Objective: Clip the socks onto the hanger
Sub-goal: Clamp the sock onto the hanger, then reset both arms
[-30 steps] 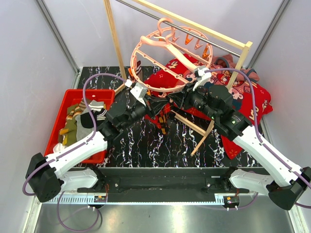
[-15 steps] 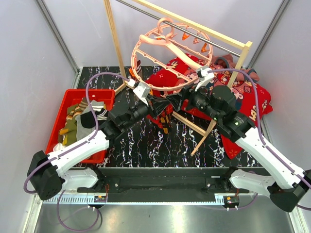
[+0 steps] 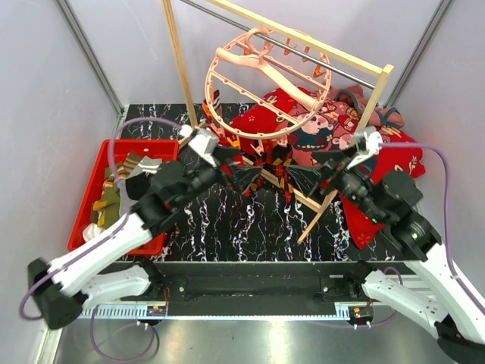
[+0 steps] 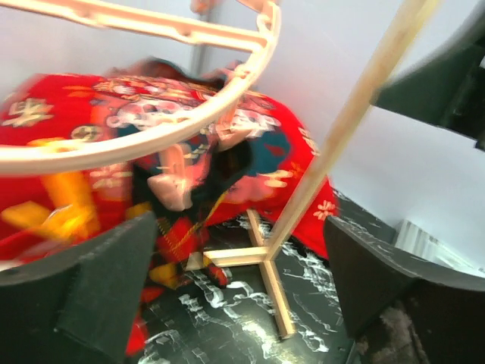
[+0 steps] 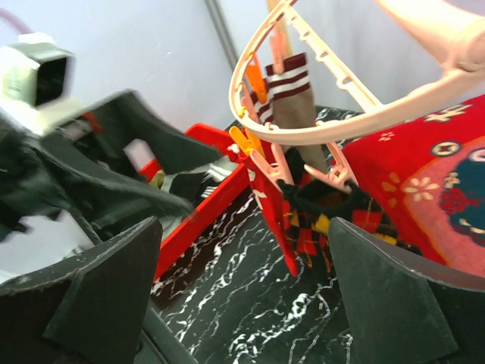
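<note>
Near the top centre of the overhead view the hanger [image 3: 265, 83] hangs tilted at the wooden rack [image 3: 176, 61], and a dark argyle sock [image 3: 277, 163] dangles from a clip on its lower rim, right between the two arms. The left gripper [image 3: 244, 174] sits just left of that sock, jaws spread wide with nothing in them (its wrist view is blurred, but the gap beside the fingers [image 4: 102, 292] is bare). The right gripper [image 3: 305, 176], just right of the sock, is likewise wide apart and holds nothing. Its wrist view shows a striped sock [image 5: 292, 95] clipped to the ring's far side. More socks [image 3: 125, 186] lie in the red bin [image 3: 114, 145] at the left edge.
</note>
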Controlling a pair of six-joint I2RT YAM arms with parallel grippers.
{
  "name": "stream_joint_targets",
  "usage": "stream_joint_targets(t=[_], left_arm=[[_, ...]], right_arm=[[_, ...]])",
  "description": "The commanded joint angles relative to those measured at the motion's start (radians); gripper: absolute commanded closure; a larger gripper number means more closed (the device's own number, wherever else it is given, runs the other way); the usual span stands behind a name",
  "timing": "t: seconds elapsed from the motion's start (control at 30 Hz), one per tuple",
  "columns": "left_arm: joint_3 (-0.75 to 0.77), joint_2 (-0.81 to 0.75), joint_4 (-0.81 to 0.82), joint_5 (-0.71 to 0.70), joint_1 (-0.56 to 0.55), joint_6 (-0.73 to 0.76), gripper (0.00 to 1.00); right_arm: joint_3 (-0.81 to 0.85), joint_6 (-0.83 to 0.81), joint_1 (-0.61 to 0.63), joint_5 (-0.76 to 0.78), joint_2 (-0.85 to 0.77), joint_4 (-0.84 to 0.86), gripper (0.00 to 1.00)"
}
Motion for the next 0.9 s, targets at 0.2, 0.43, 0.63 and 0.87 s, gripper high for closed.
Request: stream_joint_targets(t=[0.2,0.43,0.63,0.87], left_arm=[[0.130,-0.368,-0.577,-0.525,-0.002,0.103,0.01],[0.029,-0.650,-0.671,-0.775,-0.002,0.107,0.01],[-0.071,-0.810,-0.694,-0.847,-0.002,0.134,0.01],[-0.203,-0.878,-0.630,-0.902,-0.002,0.177,0.01]], right_arm=[[-0.088,-0.093,-0.005,0.177,-0.228,-0.088,0.00],[-0.157,-0.168,-0.005,0.445,-0.416,-0.149,0.00],[-0.206,-0.260,-0.005,0.646,-0.519,-0.151,0.00],[-0.287,-0.320,-0.005,0.729,-0.544,-0.145,0.00]])
